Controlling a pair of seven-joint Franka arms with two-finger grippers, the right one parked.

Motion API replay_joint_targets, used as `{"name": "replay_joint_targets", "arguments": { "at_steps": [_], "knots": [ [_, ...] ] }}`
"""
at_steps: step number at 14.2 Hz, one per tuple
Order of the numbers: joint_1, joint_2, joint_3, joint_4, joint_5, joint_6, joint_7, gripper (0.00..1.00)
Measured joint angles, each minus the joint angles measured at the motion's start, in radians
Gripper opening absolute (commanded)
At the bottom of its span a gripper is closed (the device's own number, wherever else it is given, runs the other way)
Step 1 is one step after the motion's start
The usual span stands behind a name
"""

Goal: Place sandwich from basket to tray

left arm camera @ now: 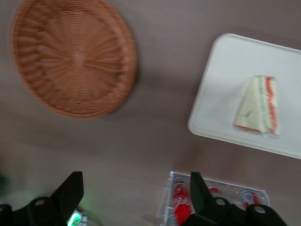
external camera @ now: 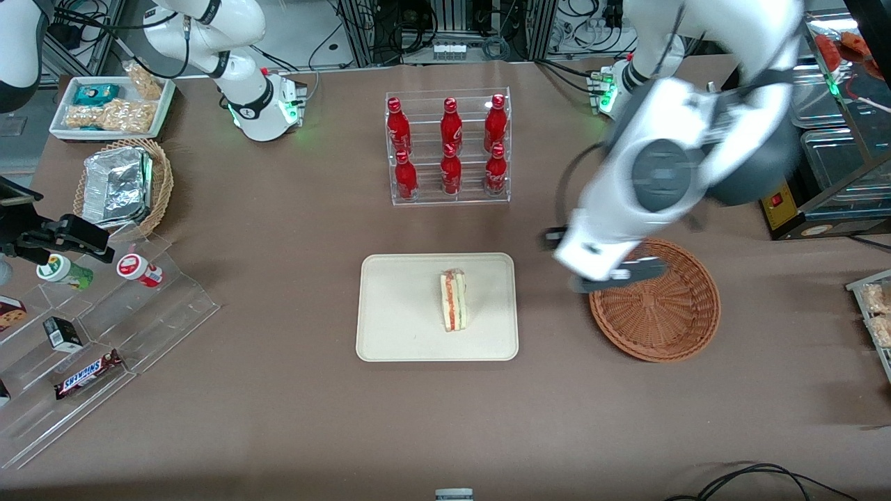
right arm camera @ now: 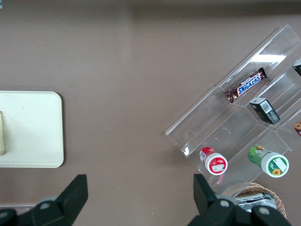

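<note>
The sandwich [external camera: 454, 300] is a white-bread wedge with an orange-red filling stripe. It lies on the cream tray [external camera: 397, 313], at about its middle. The reddish-brown wicker basket [external camera: 661, 313] stands beside the tray toward the working arm's end and holds nothing. My left gripper [external camera: 604, 273] hangs raised over the basket's rim nearest the tray, open and holding nothing. The left wrist view shows the open gripper [left arm camera: 135, 181] above bare table, with the basket [left arm camera: 73, 56], the tray [left arm camera: 225, 70] and the sandwich [left arm camera: 258, 104] in sight. The tray's corner [right arm camera: 33, 132] shows in the right wrist view.
A clear rack of red bottles [external camera: 449, 146] stands farther from the front camera than the tray. Toward the parked arm's end are a clear stepped stand with snacks [external camera: 104, 334], a tan basket with foil containers [external camera: 125, 184] and a white snack tray [external camera: 111, 104].
</note>
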Motion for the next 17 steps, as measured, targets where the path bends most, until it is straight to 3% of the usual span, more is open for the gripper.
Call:
{"name": "replay_joint_targets", "arguments": {
  "at_steps": [4,7,12,17],
  "knots": [
    [0.227,-0.081,0.006,-0.005,-0.001,-0.139,0.228,1.0],
    [0.322,-0.1,0.008,-0.006,0.03,-0.162,0.384,1.0],
    [0.322,-0.111,-0.008,-0.004,0.081,-0.152,0.464,1.0],
    [0.328,-0.247,-0.008,-0.134,0.073,-0.081,0.472,1.0]
  ]
}}
